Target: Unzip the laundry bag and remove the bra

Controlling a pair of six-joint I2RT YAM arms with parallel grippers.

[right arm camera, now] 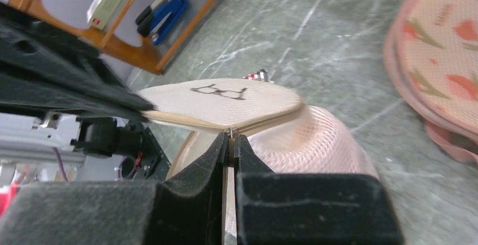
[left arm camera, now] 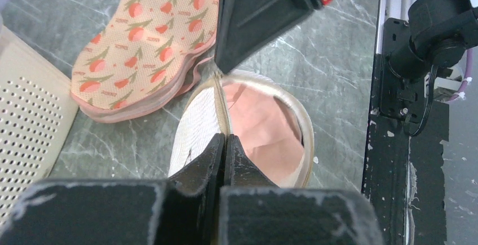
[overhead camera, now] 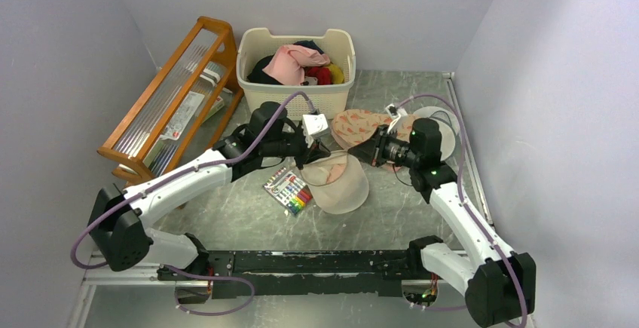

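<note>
Left hand (left arm camera: 224,139) pinches laundry bag (overhead camera: 343,189) rim — right hand (right arm camera: 232,141) likewise

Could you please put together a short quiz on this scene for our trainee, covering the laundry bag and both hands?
1. True or false: the laundry bag is zipped fully shut.
2. The left hand is shut on: A) the edge of the bag's lid; B) the marker pack; C) the laundry basket.
3. Where on the bag does the right hand grip?

Key
1. False: the lid is lifted and pink fabric shows inside.
2. A.
3. On the rim, where the lid meets the body.
</note>
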